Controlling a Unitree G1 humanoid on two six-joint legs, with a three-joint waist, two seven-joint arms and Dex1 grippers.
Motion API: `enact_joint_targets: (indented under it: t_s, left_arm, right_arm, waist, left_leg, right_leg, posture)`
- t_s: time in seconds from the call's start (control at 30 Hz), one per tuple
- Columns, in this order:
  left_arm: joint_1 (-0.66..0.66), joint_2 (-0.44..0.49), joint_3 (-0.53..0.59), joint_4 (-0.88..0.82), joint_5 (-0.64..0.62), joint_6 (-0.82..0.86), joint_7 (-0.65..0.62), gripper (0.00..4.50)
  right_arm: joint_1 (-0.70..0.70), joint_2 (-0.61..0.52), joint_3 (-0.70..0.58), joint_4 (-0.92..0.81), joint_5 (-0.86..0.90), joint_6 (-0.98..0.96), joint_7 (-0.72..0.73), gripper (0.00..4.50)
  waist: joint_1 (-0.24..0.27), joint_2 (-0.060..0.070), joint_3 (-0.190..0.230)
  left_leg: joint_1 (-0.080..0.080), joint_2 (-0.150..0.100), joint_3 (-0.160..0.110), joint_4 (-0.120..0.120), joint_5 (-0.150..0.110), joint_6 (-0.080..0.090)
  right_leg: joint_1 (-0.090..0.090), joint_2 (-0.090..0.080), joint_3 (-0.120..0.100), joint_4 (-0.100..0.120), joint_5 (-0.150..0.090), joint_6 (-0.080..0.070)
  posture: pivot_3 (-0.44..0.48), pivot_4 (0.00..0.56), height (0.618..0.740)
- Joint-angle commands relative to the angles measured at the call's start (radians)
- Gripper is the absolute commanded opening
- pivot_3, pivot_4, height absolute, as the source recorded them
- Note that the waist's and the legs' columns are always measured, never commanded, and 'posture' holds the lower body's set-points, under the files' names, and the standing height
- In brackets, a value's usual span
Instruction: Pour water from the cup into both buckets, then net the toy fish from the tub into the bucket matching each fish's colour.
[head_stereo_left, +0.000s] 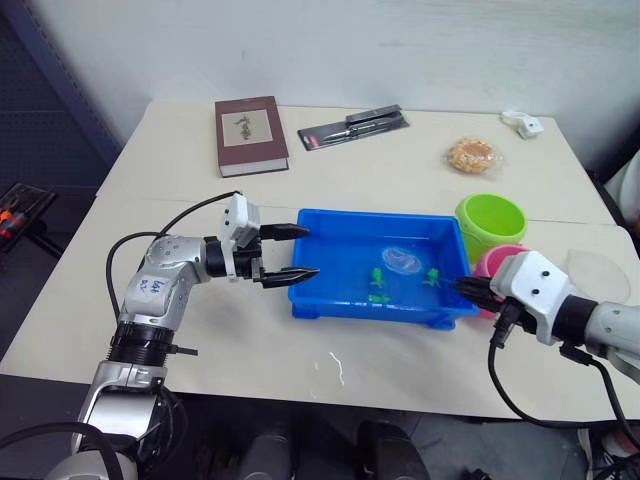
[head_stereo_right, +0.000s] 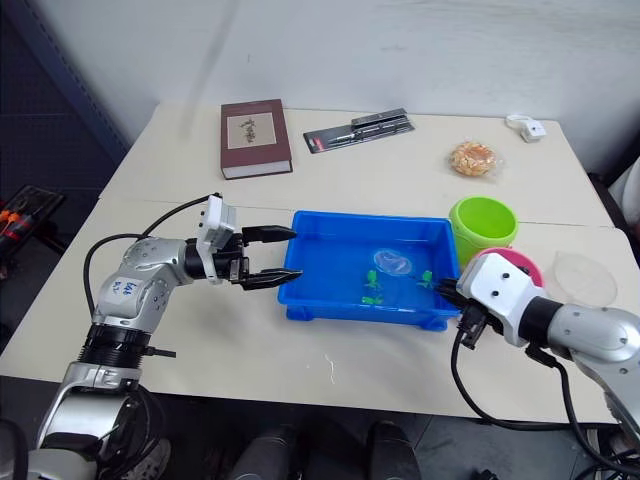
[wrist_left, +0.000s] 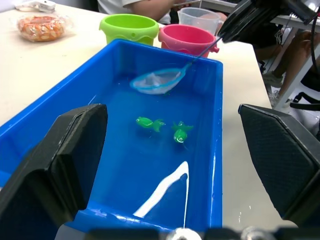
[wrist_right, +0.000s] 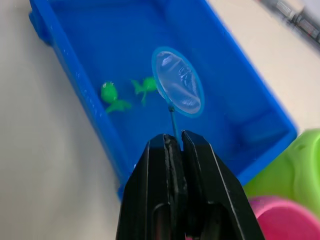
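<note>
Right jaws (wrist_right: 175, 142) clamp one net (wrist_right: 178, 81); left jaws (head_stereo_left: 297, 251) gape; three green fish (wrist_left: 148, 122) in tub (head_stereo_left: 310, 285).

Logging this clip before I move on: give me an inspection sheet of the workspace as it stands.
Surface: pale table, a small wet patch in front of the tub.
Job's things: blue tub holds water and green fish; green bucket and pink bucket stand beside it, clear cup behind them; net hoop over the water.
Clutter: book, packaged tool, wrapped snack, small white device.
Grippers: left gripper open at the tub's end; right gripper shut on the net's handle.
Cables: black leads looping off both arms.
Surroundings: white wall; a seated person beyond the table in the left wrist view.
</note>
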Motion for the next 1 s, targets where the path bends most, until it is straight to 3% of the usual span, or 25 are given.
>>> enact_joint_targets:
  t_s: [0.03,0.27,0.6,1.0]
  left_arm:
    - [0.009,0.01,0.027,-0.038,-0.012,-0.02,-0.002,4.49]
    - [0.024,0.007,0.029,-0.05,-0.013,-0.029,0.007,4.49]
    - [0.029,-0.005,0.032,-0.059,-0.008,-0.037,0.021,4.49]
    - [0.018,-0.017,0.026,-0.046,-0.003,-0.041,0.033,4.49]
  right_arm:
    - [-0.046,0.013,0.012,-0.017,0.037,0.102,0.018,0.0]
    - [-0.091,-0.002,0.028,-0.038,0.079,0.272,0.066,0.0]
    - [-0.268,-0.013,0.09,-0.005,0.078,0.484,0.058,0.0]
    - [-0.365,-0.131,0.15,0.006,0.003,0.509,0.133,0.0]
  waist:
    - [0.0,0.0,0.0]
    - [0.002,0.0,0.0]
    - [0.0,0.0,0.0]
    - [0.0,0.0,0.0]
  left_leg:
    - [0.0,0.0,0.0,0.0,0.0,0.0]
    - [0.0,0.0,0.0,0.0,0.0,0.0]
    - [0.0,0.0,0.0,0.0,0.0,0.0]
    - [-0.002,0.0,0.0,0.0,0.0,0.0]
  right_leg:
    - [0.0,0.0,0.0,0.0,0.0,0.0]
    - [0.0,0.0,0.0,0.0,0.0,0.0]
    - [-0.001,0.0,0.0,0.0,0.0,0.0]
    - [-0.002,-0.001,0.0,0.0,0.0,0.0]
  posture:
    - [0.0,0.15,0.738]
    - [0.0,0.15,0.738]
    - [0.0,0.15,0.738]
    - [0.0,0.15,0.738]
